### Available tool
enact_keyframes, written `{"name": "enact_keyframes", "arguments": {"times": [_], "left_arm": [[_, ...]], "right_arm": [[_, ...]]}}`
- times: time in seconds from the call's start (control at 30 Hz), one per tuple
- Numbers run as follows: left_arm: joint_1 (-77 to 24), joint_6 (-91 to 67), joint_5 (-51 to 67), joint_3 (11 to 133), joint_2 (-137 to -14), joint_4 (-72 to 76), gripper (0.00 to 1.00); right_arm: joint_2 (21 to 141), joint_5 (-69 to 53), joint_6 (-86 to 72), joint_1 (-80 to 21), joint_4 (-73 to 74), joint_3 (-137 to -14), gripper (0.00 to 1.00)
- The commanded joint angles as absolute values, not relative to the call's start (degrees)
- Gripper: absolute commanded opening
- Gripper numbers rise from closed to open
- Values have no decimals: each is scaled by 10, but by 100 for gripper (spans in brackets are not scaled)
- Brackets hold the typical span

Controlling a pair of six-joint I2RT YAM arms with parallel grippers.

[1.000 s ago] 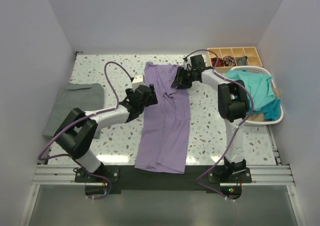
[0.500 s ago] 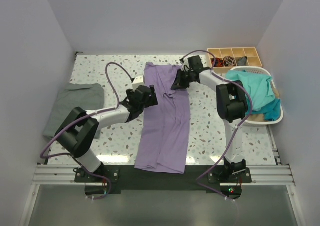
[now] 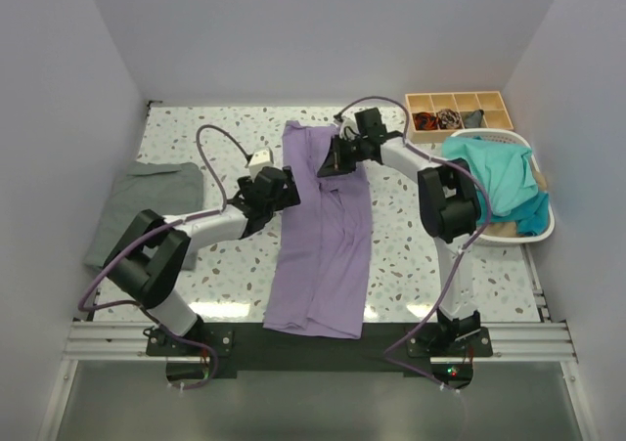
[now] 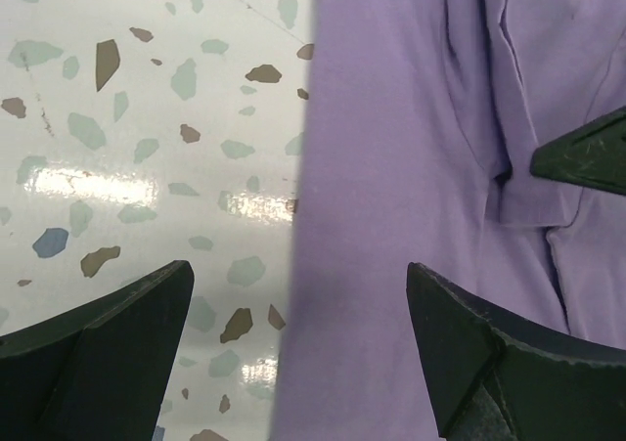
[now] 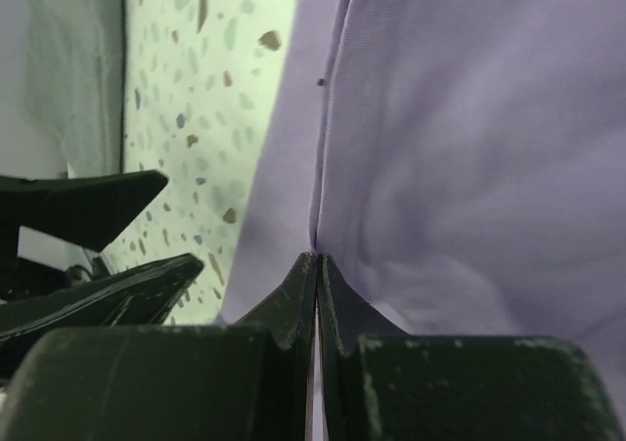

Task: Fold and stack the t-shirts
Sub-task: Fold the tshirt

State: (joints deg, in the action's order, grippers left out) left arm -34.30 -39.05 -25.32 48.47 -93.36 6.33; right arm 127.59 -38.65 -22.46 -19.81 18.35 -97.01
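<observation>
Lavender shirt (image 3: 323,236): lies long-ways down the middle of the table (image 3: 411,245), folded into a narrow strip. It runs from the far side right down to the near edge, between the two arms. There are a few creases and a loose fold up at the far end.

Right pincer (image 3: 329,160): comes in from the right onto the far part of the lavender shirt. It's clamped tight on a ridge of the cloth. In the wrist view the two tips are pressed together with the purple fabric pinched between them.

Left pincer (image 3: 296,183): spread wide at the shirt's left edge, just near of the right one. In its wrist view one finger (image 4: 98,333) sits over bare speckled table and the other over the cloth, with the shirt's edge running between them. Can't tell if the tips actually touch anything.

Grey shirt (image 3: 147,201): folded flat at the left side of the table, well apart from the lavender one.

Basket (image 3: 543,228): white plastic, on the right side of the table. Teal shirts (image 3: 494,172) are heaped inside it and hang over the rim.

Wooden tray (image 3: 460,99): in the far right corner, just behind the basket. It's split into compartments, and a couple of them hold small dark bits that are too tiny to make out.
</observation>
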Motion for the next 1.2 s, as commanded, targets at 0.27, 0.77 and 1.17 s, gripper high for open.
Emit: {"name": "enact_keyframes", "arguments": {"times": [0.27,0.77,1.17], "left_arm": [[-320,-406,-259,467,-882,89,96],[-271,-246,-65,721,-1022,101,100],[-199,-235,220,1045,-1326,76,98]], "right_arm": [[1235,-390,-225,-259,174,-960,52],[1235,-124,-159,-181,259,-1077,58],[1410,-174,-170,-173,313,-1267,56]]}}
